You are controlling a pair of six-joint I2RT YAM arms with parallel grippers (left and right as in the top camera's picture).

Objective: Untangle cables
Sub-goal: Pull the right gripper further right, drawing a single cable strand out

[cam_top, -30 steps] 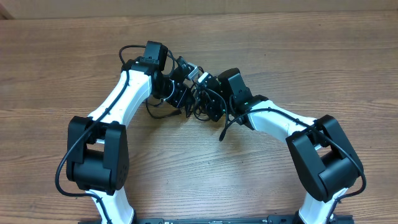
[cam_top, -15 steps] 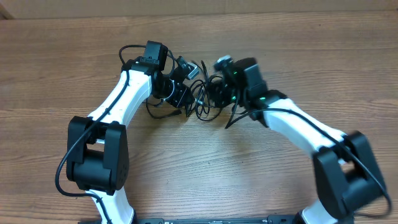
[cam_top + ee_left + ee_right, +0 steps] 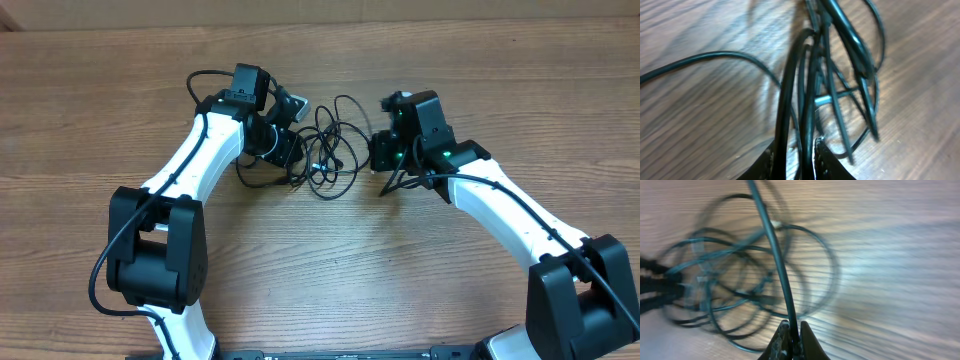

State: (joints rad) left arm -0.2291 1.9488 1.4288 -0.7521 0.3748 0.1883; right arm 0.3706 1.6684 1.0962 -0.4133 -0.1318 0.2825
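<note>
Right gripper (image 3: 792,341) pinches one strand of the cables (image 3: 322,162), left gripper (image 3: 797,152) seemingly nips several through blur, wide bare table (image 3: 330,290) around them.

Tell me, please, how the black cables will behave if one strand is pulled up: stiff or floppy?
Probably floppy: the cables lie in loose curved loops on the table. Likely light, as the strands look thin. The strand in the right gripper crosses several loops, so pulling may drag the whole bunch.
</note>
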